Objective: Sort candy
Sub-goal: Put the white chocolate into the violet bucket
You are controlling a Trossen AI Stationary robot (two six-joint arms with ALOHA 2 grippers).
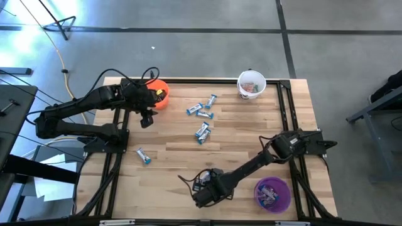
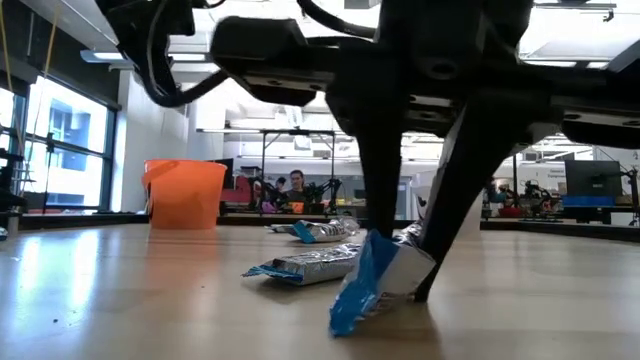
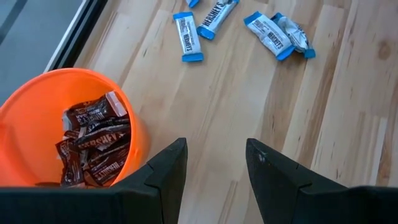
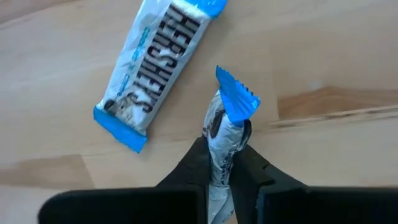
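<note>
My right gripper (image 4: 227,149) is near the table's front edge (image 1: 204,188), shut on a blue-and-white candy (image 4: 225,127). A second blue-and-white candy (image 4: 158,68) lies flat just beside it. My left gripper (image 3: 214,168) hangs open over bare wood next to the orange cup (image 3: 37,106), which holds dark brown candies (image 3: 93,146). More blue-and-white candies lie flat mid-table (image 1: 201,111), (image 1: 202,132), and one lies toward the left (image 1: 144,156). The purple cup (image 1: 272,193) with candies stands at the front right. My right gripper pinches the candy's silver-white wrapper body (image 4: 221,140) between its two fingers, which come from above and point down. One blue crimped end (image 4: 236,99) sticks out past the fingertips. In the low view the candy is tilted, its blue end (image 2: 350,297) touching the table.
A white cup (image 1: 251,83) holding reddish pieces stands at the far right. Black frame rails run along the table's left and right sides. The room beyond shows a person and benches. Bare wood lies between the scattered candies and the front edge.
</note>
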